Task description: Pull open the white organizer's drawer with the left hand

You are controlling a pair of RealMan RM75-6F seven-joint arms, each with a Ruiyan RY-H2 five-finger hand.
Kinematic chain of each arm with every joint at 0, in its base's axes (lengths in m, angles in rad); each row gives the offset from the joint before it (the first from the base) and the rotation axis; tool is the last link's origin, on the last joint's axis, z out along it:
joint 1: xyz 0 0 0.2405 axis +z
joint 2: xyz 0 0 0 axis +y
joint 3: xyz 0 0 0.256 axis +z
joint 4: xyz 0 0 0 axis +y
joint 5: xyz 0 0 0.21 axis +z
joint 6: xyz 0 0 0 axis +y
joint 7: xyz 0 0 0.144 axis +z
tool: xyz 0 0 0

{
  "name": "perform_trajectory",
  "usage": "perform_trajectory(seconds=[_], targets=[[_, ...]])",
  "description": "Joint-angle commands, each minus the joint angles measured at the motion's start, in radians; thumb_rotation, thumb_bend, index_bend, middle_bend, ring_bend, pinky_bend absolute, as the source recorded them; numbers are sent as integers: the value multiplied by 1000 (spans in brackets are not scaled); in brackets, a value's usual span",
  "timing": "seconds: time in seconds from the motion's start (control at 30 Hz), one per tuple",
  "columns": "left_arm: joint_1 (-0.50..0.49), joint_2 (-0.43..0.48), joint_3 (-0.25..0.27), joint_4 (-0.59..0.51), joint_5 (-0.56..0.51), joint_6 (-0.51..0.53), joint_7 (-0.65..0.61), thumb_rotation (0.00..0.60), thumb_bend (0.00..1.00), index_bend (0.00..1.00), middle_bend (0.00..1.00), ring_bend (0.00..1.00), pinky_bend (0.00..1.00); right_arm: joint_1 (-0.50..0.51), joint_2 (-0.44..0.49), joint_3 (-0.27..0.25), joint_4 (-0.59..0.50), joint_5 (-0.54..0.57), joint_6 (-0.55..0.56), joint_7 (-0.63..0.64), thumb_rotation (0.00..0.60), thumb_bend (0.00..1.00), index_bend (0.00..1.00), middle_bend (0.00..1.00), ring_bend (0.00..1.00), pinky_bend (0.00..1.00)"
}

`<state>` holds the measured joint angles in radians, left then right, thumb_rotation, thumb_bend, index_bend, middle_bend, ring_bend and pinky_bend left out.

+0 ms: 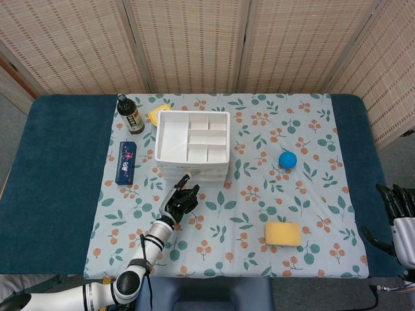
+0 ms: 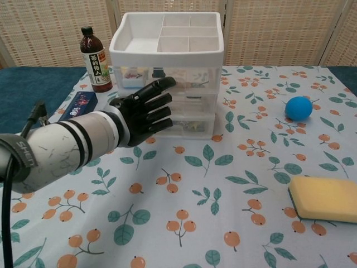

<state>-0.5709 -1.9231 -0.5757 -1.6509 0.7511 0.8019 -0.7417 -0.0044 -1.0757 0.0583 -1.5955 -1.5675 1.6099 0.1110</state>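
From the head view, the white organizer (image 1: 192, 144) sits near the middle of the table (image 1: 58, 168), a bit toward 11 o'clock. Its top tray is split into small boxes, and they look bare. The drawers can only just be seen from up here. The left hand (image 1: 181, 199) is at 6 o'clock from the organizer, just beside its front, fingers spread with nothing in them. The right hand (image 1: 397, 202) is far off at the 4 o'clock edge, partly cut off, so I cannot tell how its fingers are. A dark bottle (image 1: 130, 115) stands at 10 o'clock from the organizer, with a yellow thing (image 1: 156, 113) half hidden behind the organizer. A blue box (image 1: 126, 162) lies at 9 o'clock. A blue ball (image 1: 288, 159) is at 3 o'clock, and a yellow sponge (image 1: 283, 234) at 5 o'clock.

From the chest view, the organizer (image 2: 189, 72) has see-through drawers, all pushed in. Small things lie inside, too blurry to name. The left hand (image 2: 146, 113) covers the left part of the drawers, fingers spread and pointing at 2 o'clock; I cannot tell if it touches them. The bottle (image 2: 94, 60) is at 9 o'clock from the organizer, the ball (image 2: 298, 108) at 3 o'clock, and the sponge (image 2: 326, 199) at 4 o'clock, cut off by the edge.
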Motion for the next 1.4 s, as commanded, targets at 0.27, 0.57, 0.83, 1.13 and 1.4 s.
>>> perform_trajectory(seconds=[0.27,0.57,0.83,1.13,1.4], targets=[[28,10,21,-23,24,-4,-13,600,403,395,946,993,1000,0,0,-1,-2,-4,-1,-4,600,260,0,104,0,5],[58,20,52,-42,53,6,-13,600,403,308,946,993,1000,1,0,-1,-6,-6,-3,-7,600,261,0,104,0,5],[98,32,81,-110,54,67,8,600,402,38,935,993,1000,2,0,-1,-6,-8,-3,-7,600,260,0,104,0,5],[126,65,138,-214,2,143,111,600,401,0,905,991,1000,6,-1,0,-3,-9,-6,-5,600,261,0,104,0,5],[147,109,208,-278,106,225,240,600,402,6,904,987,1000,6,0,0,2,-13,-4,0,600,264,0,104,0,5]])
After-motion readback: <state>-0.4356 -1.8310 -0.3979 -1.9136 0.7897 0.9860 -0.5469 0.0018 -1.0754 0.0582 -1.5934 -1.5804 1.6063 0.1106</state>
